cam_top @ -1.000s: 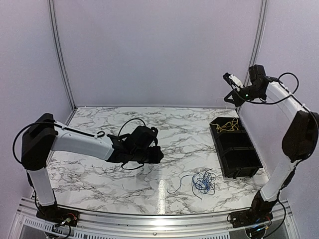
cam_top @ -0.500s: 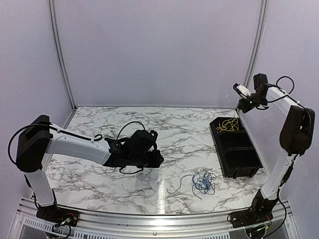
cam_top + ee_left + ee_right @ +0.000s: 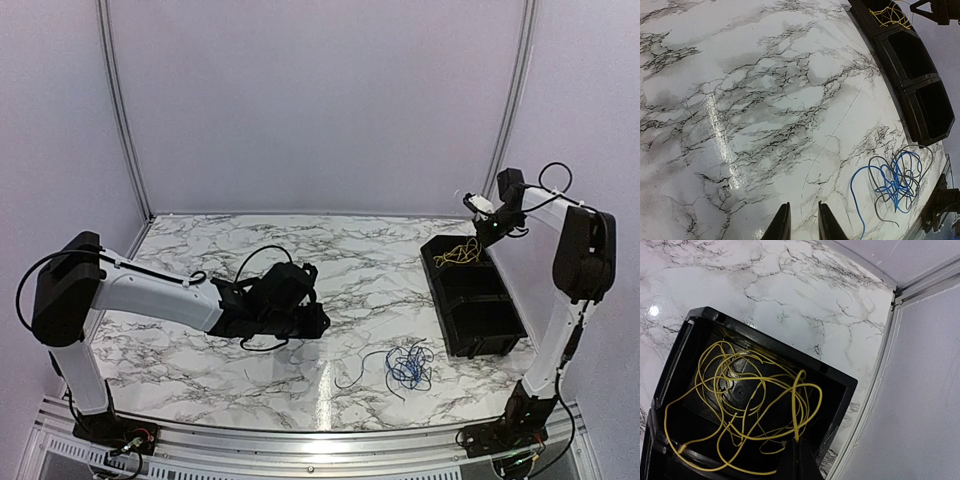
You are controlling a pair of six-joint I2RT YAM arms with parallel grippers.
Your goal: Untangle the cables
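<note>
The yellow cables lie as loose overlapping loops in the far end compartment of the black tray. The blue and black cables sit tangled together on the counter, near the tray's near end.

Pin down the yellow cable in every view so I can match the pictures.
Top external: yellow cable at the right, in the far compartment of the black bin.
Left wrist: yellow cable in the top right corner, at the far end of the black bin.
Right wrist: yellow cable fills the centre, looped inside the black bin.
Shared landmark: the black bin.
</note>
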